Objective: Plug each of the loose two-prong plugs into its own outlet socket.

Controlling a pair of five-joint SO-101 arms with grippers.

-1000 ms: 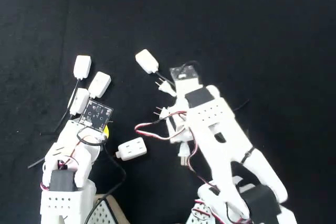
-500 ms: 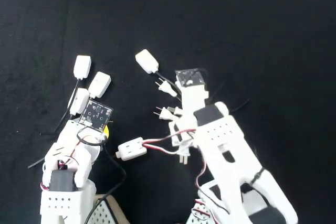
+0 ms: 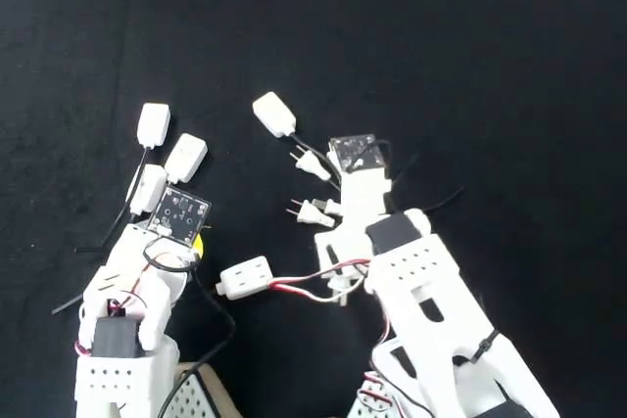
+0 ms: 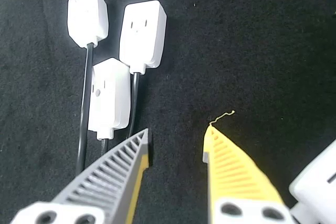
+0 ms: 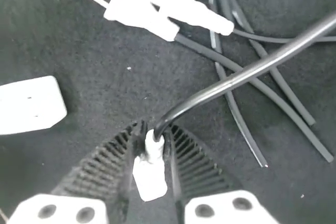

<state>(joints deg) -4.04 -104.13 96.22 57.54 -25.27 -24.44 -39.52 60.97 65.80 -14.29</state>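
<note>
The right gripper (image 5: 152, 135) is clenched on a white plug (image 5: 149, 174) (its black cord (image 5: 236, 74) arches out from between the fingers) over the black table (image 5: 79, 61). Beyond it lie a second plug (image 5: 157, 9) and one outlet socket (image 5: 29, 103). The left gripper (image 4: 177, 129) hangs partly open, grasping nothing. Three sockets (image 4: 143, 32) lie clustered just past its tips.

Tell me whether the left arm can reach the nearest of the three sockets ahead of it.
Probably yes: the left claw stands open just short of the nearest socket, with only another socket's cord lying between them.
</note>
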